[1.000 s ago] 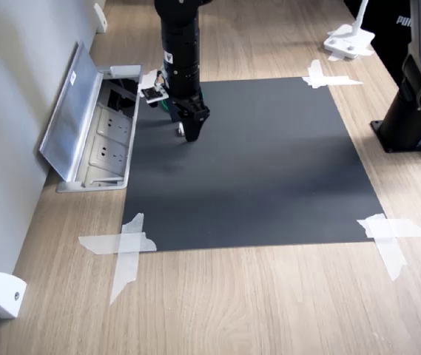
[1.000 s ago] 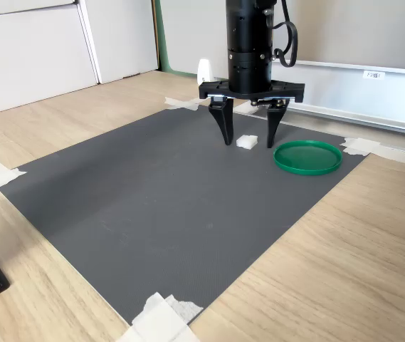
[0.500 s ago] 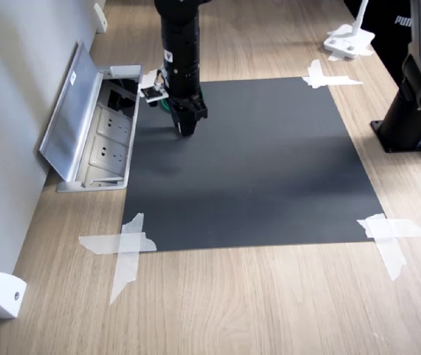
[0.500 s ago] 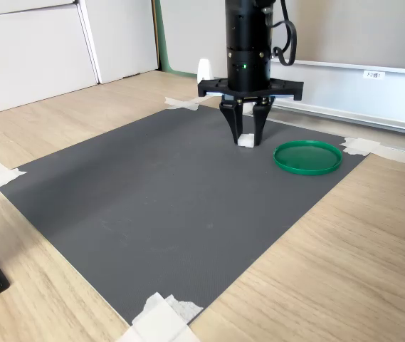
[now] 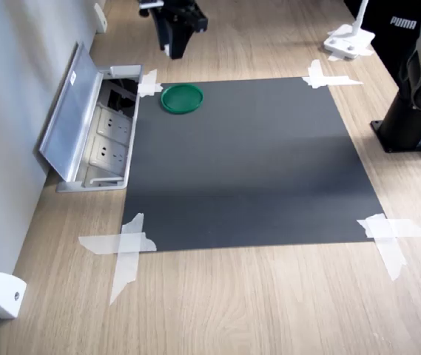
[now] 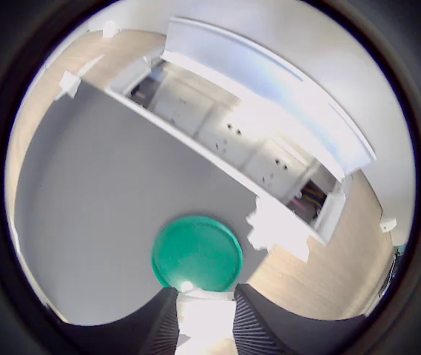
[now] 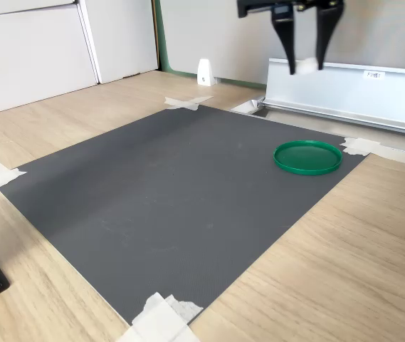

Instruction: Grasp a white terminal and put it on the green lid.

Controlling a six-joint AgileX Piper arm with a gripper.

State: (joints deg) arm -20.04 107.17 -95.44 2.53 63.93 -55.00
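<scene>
white terminal point(image 7: 306, 65) sits pinched between the two dark fingers of the gripper point(image 7: 305, 63), high above the table, so the tool is clenched on the small block and carrying it. in the second exterior view the block shows as a pale lump near the fingertips, in front of the raised metal flap of the floor socket box point(image 7: 344, 89). the green lid point(image 7: 307, 157) lies flat on the far corner of the dark mat point(image 7: 166, 192), below the gripper and well apart from it.

holding the block this high looks like a way to clear the lid's raised rim and the nearby socket box while it travels; my guess is that the carry is under way and the lowering is yet to come. the lid rests near the taped corner point(image 7: 373, 149), close to the box, so a drop from this height could bounce the light piece off the disc.

the wrist view gives what the others lack: the green lid point(image 6: 197, 253) sits just ahead of the fingertips point(image 6: 158, 325), with the white terminal point(image 6: 204, 314) blurred bright between them, suggesting the gripper is nearly over it. in the first exterior view the gripper point(image 5: 175, 44) is cut off at the top edge and the block cannot be made out, though the green lid point(image 5: 181, 98) is plain beside the open socket box point(image 5: 103, 140).
</scene>
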